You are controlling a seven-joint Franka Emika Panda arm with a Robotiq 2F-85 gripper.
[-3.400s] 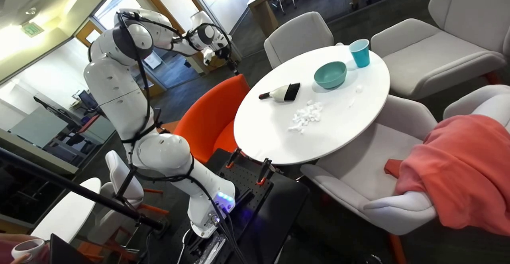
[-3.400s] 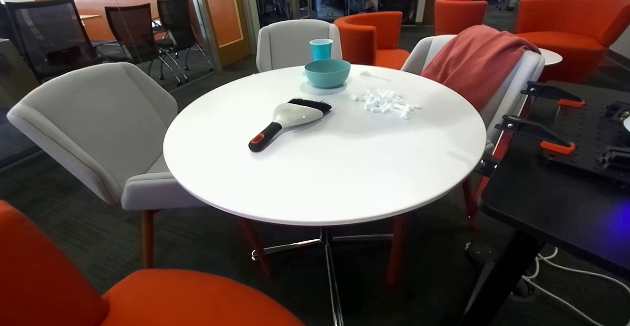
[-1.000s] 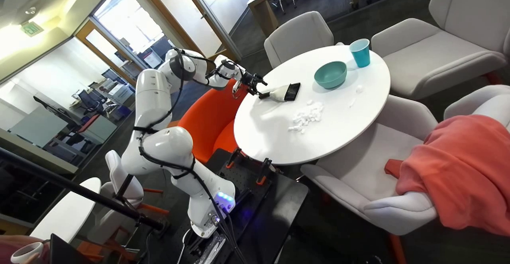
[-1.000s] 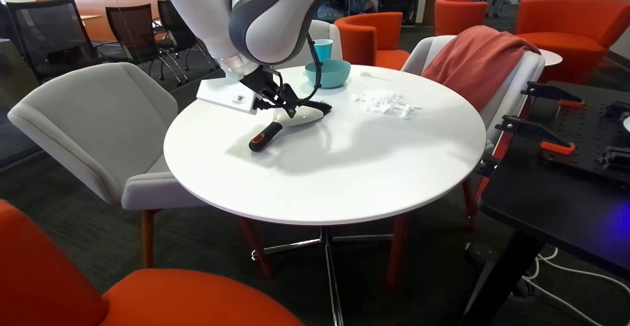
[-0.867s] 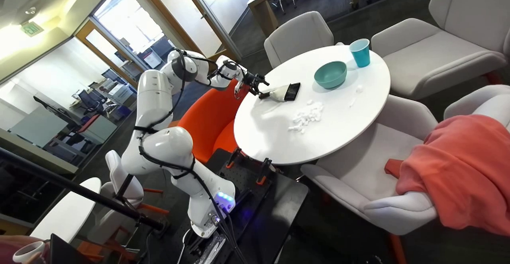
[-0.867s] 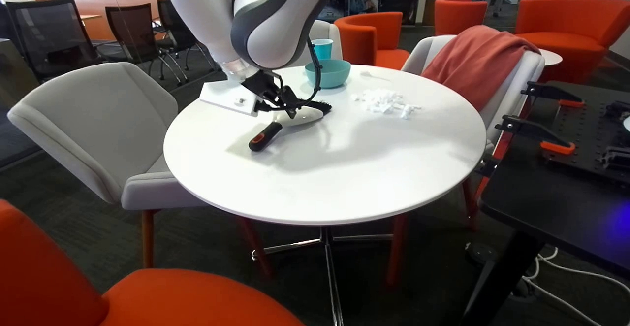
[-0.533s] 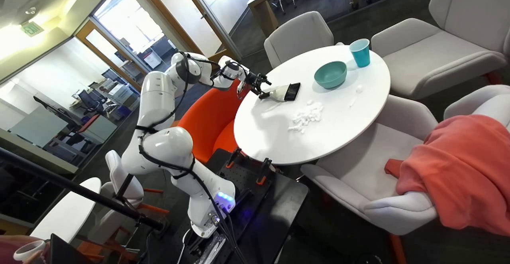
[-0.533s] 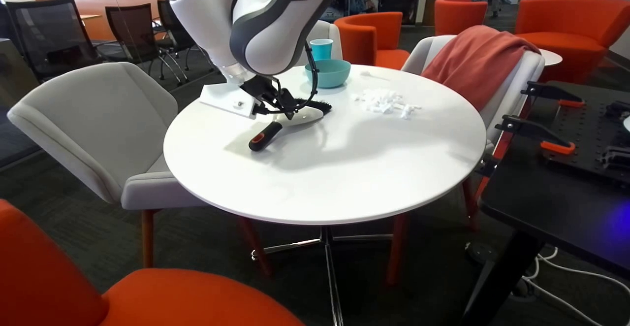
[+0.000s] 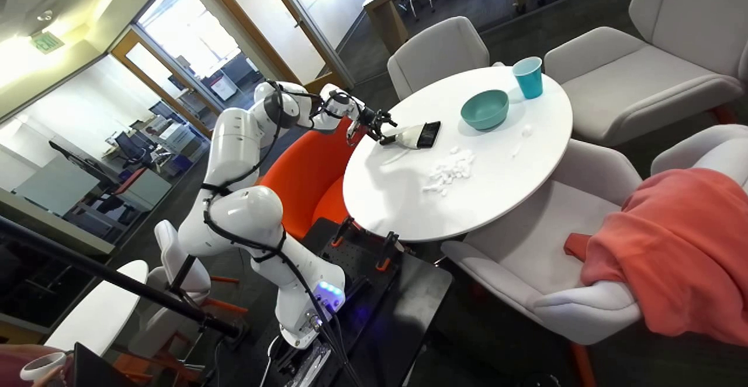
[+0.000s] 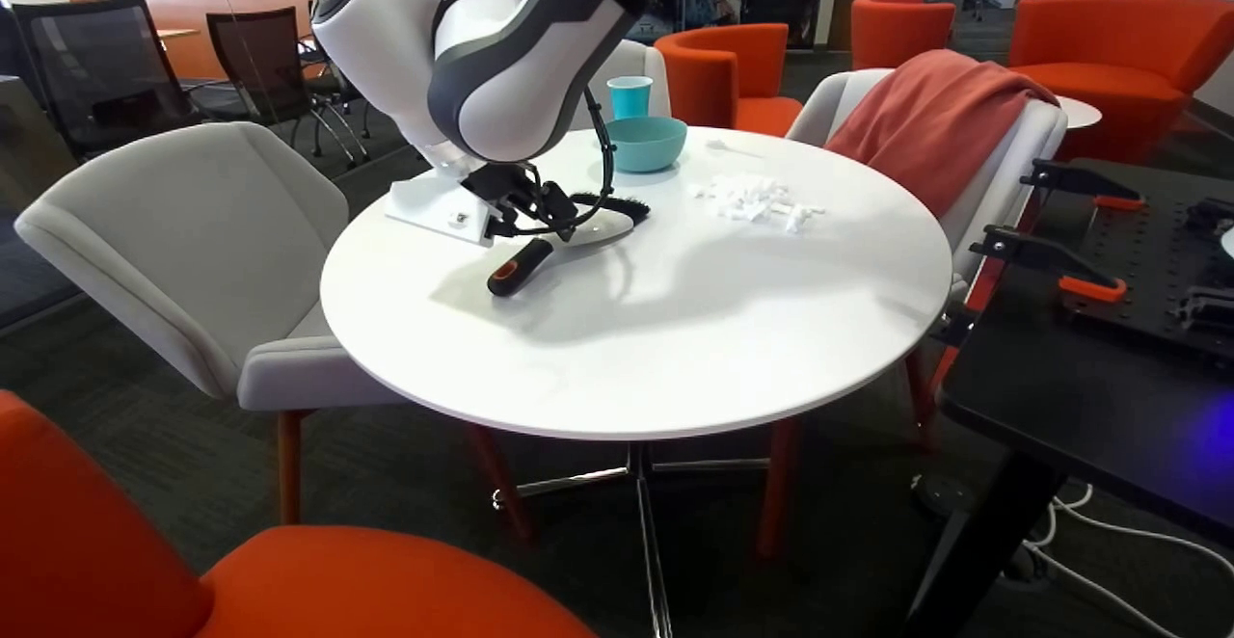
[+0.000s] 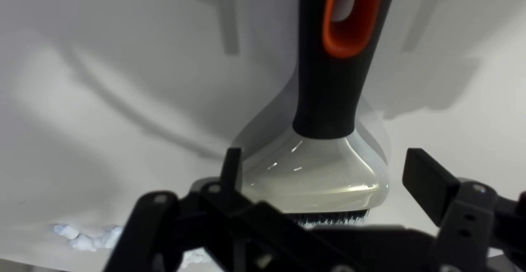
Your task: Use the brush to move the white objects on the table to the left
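One black gripper (image 11: 326,164), jaws spread, released above one black-handled cream brush (image 9: 414,136), one heap of white bits (image 9: 451,169) at its four o'clock in an exterior view, round white table (image 9: 505,183) roomy toward six-o'clock rim

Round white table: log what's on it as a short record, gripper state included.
tool: hand brush, lying on the round white table
debris: white bits, loose pile, not touching the hand brush
dishes: teal bowl and turquoise cup, both upright
utensil: apparently a white spoon
robot: gripper open, at the hand brush, not gripping it
sweep: apparently not yet begun
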